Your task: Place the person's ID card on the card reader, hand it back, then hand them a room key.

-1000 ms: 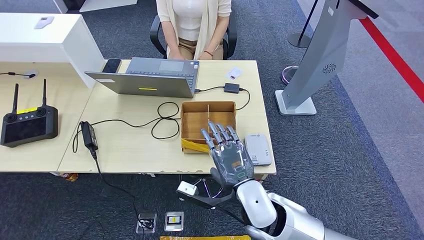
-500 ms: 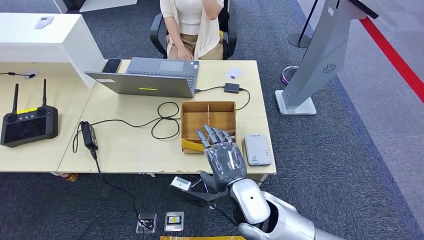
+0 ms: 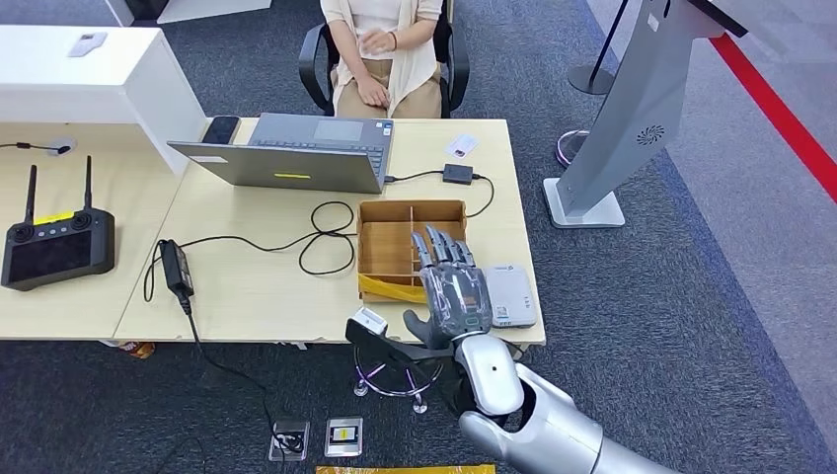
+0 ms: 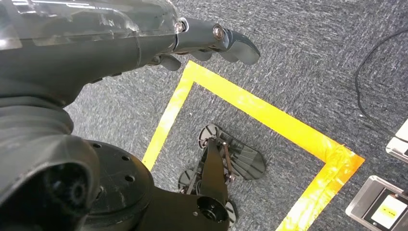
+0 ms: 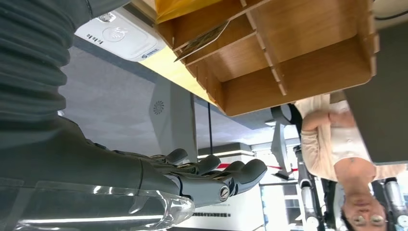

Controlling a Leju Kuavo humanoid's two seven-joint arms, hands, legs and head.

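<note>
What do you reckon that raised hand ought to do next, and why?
Probably lower the right hand into the wooden box to pick up a card. Its spread fingers hold nothing and hover over the box's near compartments, beside the white card reader, while the person sits waiting across the table.

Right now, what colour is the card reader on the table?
White, with light grey edges; the card reader shows best in the head view.

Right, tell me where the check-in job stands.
Nothing looks done: the card reader is bare, and a white card lies at the far edge of the desk, by the person. In hand: the right robot hand hovers open and empty over the box. Left: scanning the ID, handing it back, then the room key.
</note>
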